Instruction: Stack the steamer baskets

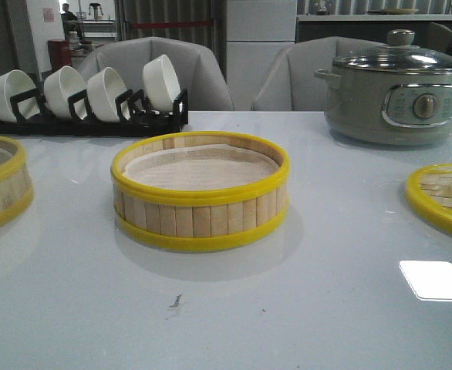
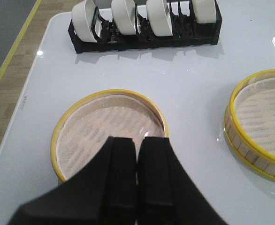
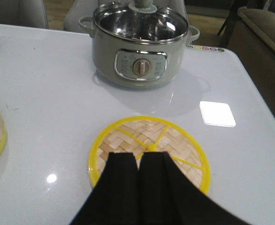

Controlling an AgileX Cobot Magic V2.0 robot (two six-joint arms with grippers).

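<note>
One steamer basket (image 1: 200, 191) sits at the centre of the front view on the white table (image 1: 311, 308), a pale liner (image 1: 199, 166) lying inside it. The second steamer basket (image 1: 1, 189), also lined, is cut off at the left edge. At upper left, a black rack (image 1: 83, 119) holds four white bowls (image 1: 161, 82) on edge. At upper right stands a grey-green electric pot (image 1: 396, 96) under its glass lid (image 1: 399, 60).

The left gripper (image 2: 136, 154), fingers pressed together and holding nothing, hangs over the near rim of the second basket. The right gripper (image 3: 137, 161), likewise closed and empty, is above the woven bamboo lid (image 3: 149, 152), well apart from either basket.
</note>
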